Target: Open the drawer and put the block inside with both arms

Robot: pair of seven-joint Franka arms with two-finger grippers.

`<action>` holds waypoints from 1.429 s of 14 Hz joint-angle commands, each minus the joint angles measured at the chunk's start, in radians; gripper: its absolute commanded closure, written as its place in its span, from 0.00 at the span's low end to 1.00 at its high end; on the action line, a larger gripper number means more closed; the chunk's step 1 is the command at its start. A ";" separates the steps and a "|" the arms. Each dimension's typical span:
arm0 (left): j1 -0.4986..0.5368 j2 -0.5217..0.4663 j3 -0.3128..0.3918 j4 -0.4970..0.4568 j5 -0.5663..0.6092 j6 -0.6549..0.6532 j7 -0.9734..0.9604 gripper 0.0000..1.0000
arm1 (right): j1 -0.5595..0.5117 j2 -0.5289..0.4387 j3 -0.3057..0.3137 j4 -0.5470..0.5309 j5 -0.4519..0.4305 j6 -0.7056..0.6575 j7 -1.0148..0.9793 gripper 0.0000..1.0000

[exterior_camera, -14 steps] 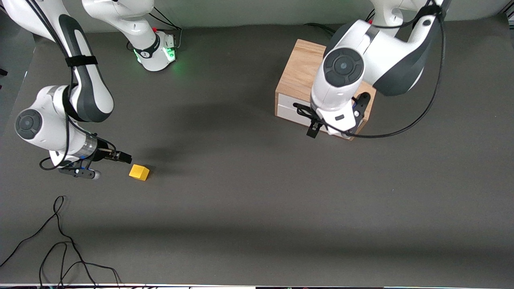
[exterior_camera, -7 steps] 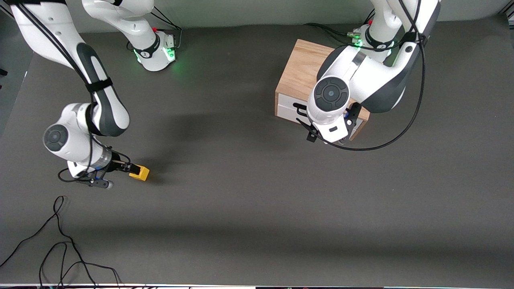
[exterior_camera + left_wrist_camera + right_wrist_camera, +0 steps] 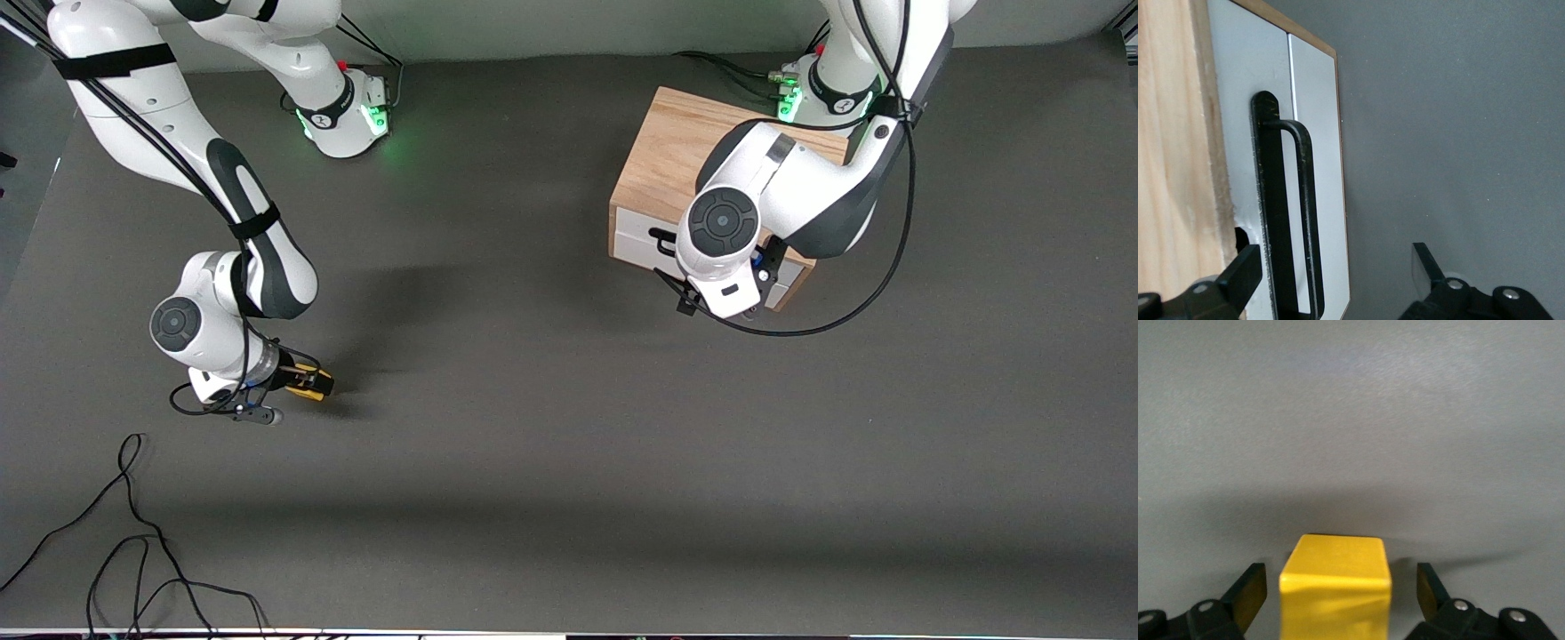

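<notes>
The yellow block (image 3: 317, 385) lies on the table toward the right arm's end. My right gripper (image 3: 300, 382) is open around it; in the right wrist view the block (image 3: 1336, 587) sits between the two fingers with gaps on both sides. The light-wood cabinet (image 3: 662, 156) stands toward the left arm's end, its white drawer (image 3: 636, 242) closed. My left gripper (image 3: 707, 298) is open in front of the drawer. In the left wrist view the black bar handle (image 3: 1293, 213) appears between the fingers, close to one fingertip (image 3: 1245, 270).
Loose black cables (image 3: 133, 551) lie on the table near the front camera at the right arm's end. The two green-lit bases (image 3: 351, 111) stand along the table edge farthest from the front camera.
My right gripper lowered over the block until its fingers straddle it. My left arm lowered and drew in toward the drawer front, bringing its fingers above the handle.
</notes>
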 commanded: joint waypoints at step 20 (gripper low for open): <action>-0.016 0.137 0.010 0.047 0.057 0.052 -0.004 0.00 | 0.015 0.004 -0.017 -0.005 0.014 0.030 -0.051 0.04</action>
